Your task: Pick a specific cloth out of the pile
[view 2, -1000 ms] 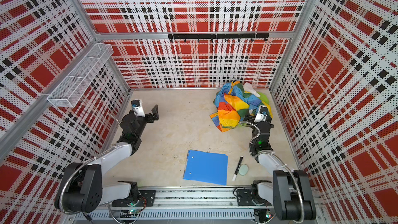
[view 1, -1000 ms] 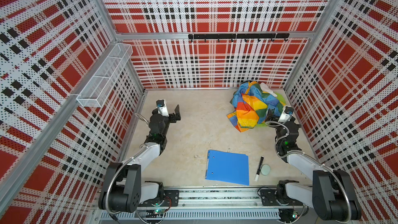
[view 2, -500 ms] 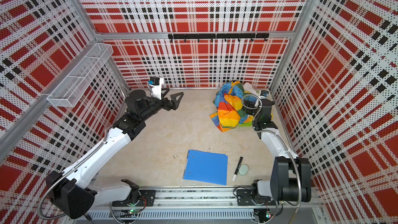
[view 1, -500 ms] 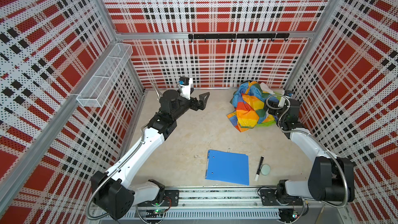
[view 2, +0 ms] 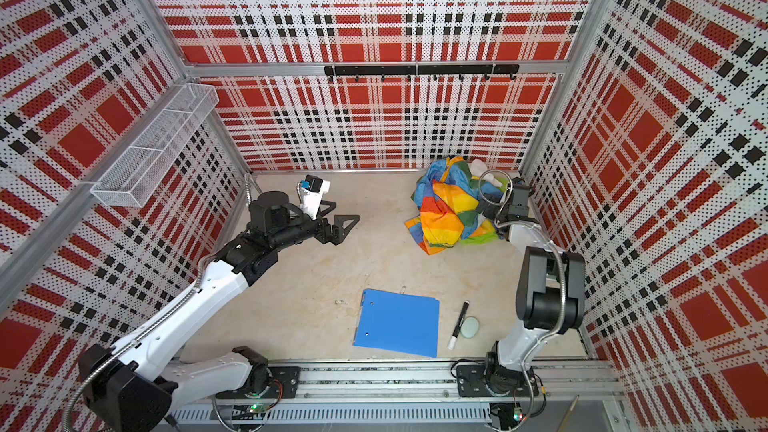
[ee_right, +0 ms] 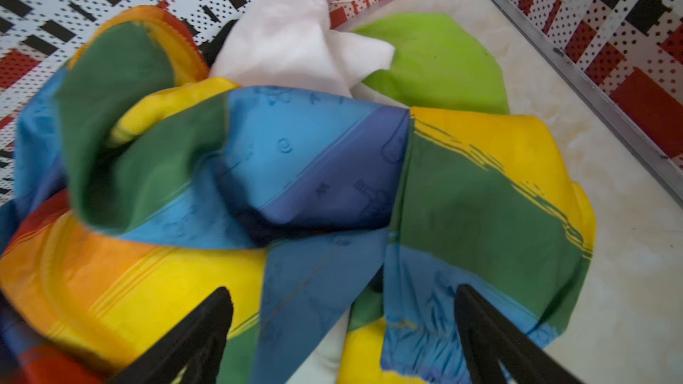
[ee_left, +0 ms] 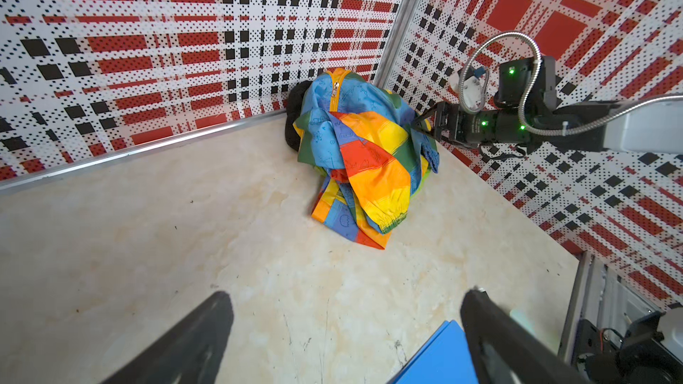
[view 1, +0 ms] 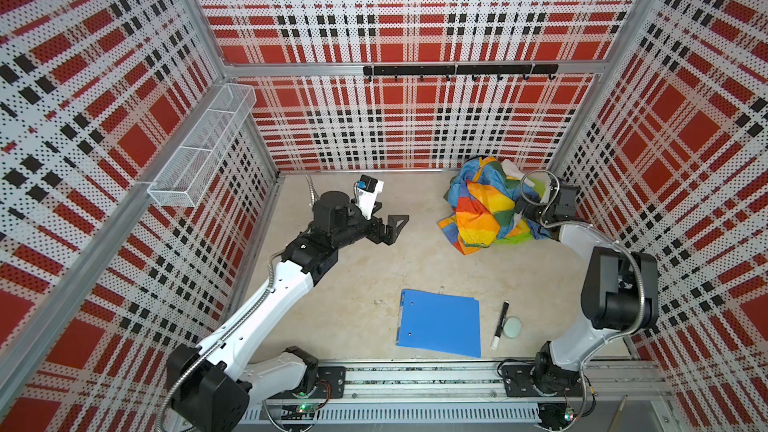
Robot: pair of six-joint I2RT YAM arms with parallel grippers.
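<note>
- Right wrist view: the green cloth (ee_right: 436,60) lies on the pile's (ee_right: 295,179) corner side, partly under a white cloth (ee_right: 295,38).
- In both top views it shows only as slivers.
- Right gripper (ee_right: 342,289): jaws wide apart at the pile, holding nothing.
- Left gripper (ee_left: 349,291): jaws apart over bare table (ee_left: 184,234), well away.
- Only the top views show the marker (view 1: 500,324) beside the folder (view 1: 438,322).

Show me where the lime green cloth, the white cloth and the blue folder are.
lime green cloth (ee_right: 439,64), right wrist view, on its smooth exposed panel.
white cloth (ee_right: 288,38), right wrist view, on its crumpled middle.
blue folder (view 1: 439,322), in a top view, on the cover's middle.
</note>
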